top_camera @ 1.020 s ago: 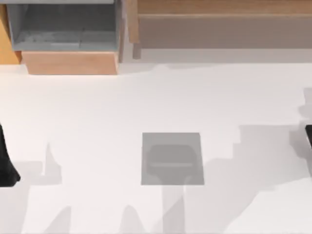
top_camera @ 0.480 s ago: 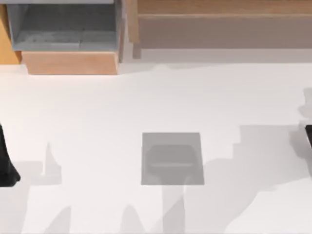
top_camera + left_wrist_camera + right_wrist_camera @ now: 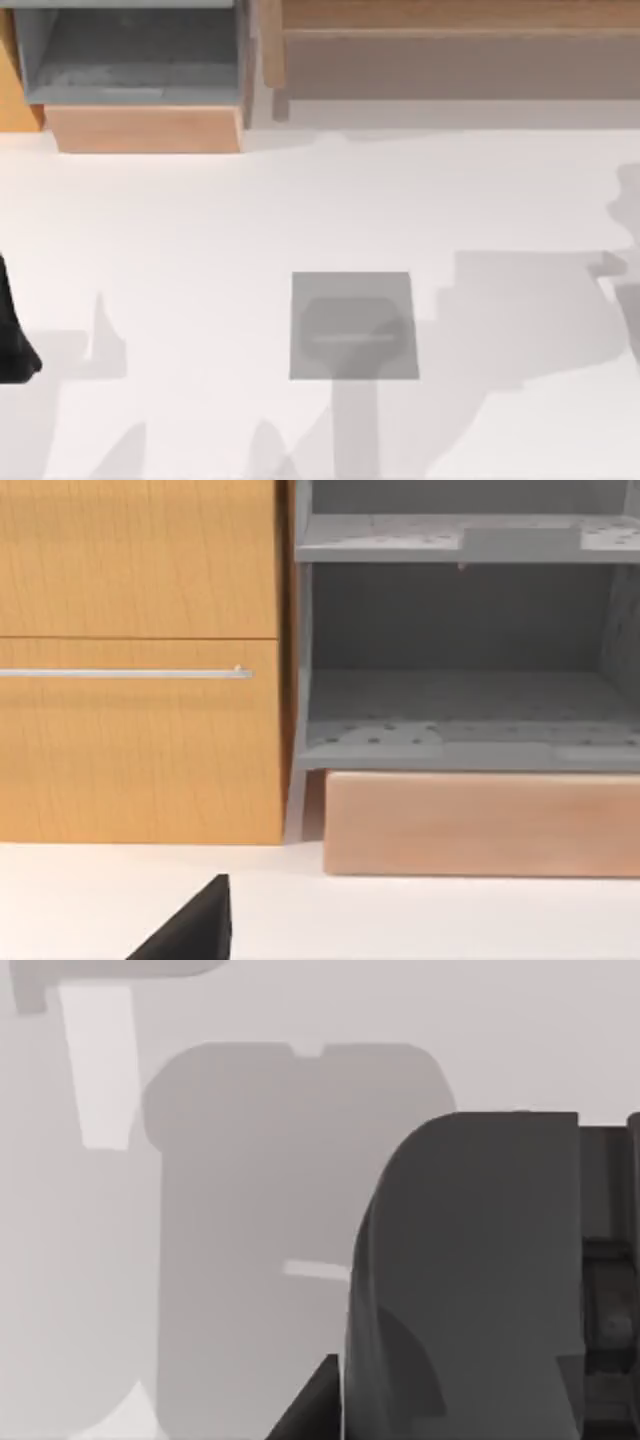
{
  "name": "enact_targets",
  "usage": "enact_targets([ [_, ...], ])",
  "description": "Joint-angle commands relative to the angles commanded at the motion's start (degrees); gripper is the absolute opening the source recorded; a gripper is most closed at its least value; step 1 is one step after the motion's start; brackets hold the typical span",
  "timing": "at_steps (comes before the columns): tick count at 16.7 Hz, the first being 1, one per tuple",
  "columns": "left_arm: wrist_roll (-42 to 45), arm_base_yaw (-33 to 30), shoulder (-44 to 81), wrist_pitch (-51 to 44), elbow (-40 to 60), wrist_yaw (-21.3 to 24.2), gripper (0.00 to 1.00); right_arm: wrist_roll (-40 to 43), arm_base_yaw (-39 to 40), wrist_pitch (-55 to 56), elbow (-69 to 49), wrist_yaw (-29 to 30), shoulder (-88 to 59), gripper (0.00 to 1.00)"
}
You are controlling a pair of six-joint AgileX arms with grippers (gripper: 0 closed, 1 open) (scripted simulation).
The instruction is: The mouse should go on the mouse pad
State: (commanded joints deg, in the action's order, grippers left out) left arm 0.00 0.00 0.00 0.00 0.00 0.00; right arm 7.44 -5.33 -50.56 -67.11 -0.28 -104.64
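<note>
The mouse pad point(image 3: 354, 326) is a flat mid-grey square lying on the white table point(image 3: 200, 230) a little below the middle of the top view, with soft shadows across it. In the right wrist view a dark grey rounded body, the mouse point(image 3: 470, 1280), looms close above the white tabletop. One black fingertip point(image 3: 312, 1408) of my right gripper pokes in beside it; I cannot tell whether it touches the mouse. My left arm point(image 3: 10, 335) is parked at the table's left edge, and one of its black fingertips point(image 3: 195, 930) appears in the left wrist view.
A grey open shelf unit point(image 3: 130, 55) on a light wooden base point(image 3: 145, 128) stands at the back left beside an orange cabinet with a rail handle point(image 3: 125, 673). A long wooden board point(image 3: 450, 50) runs along the back right. Arm shadows cover the table's right half.
The black tip of my right arm at the top view's right edge has gone out of frame. The shadows on the right side of the table have spread and shifted. The left arm has not moved.
</note>
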Motion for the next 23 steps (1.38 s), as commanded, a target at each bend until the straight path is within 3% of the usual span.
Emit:
enact_targets([
  [5, 0.00, 0.00, 0.00, 0.00, 0.00, 0.00, 1.00, 0.00, -0.20, -11.81, -7.13, -0.01, 4.60, 0.00],
  [13, 0.00, 0.00, 0.00, 0.00, 0.00, 0.00, 1.00, -2.14, 1.54, -13.51, -9.24, 0.13, 3.33, 0.00],
  [18, 0.00, 0.00, 0.00, 0.00, 0.00, 0.00, 1.00, -16.05, 13.53, -16.20, -20.97, 0.75, -7.00, 0.00],
  [23, 0.00, 0.00, 0.00, 0.00, 0.00, 0.00, 1.00, -35.56, 34.98, -18.03, -32.15, 1.19, -15.12, 0.00],
])
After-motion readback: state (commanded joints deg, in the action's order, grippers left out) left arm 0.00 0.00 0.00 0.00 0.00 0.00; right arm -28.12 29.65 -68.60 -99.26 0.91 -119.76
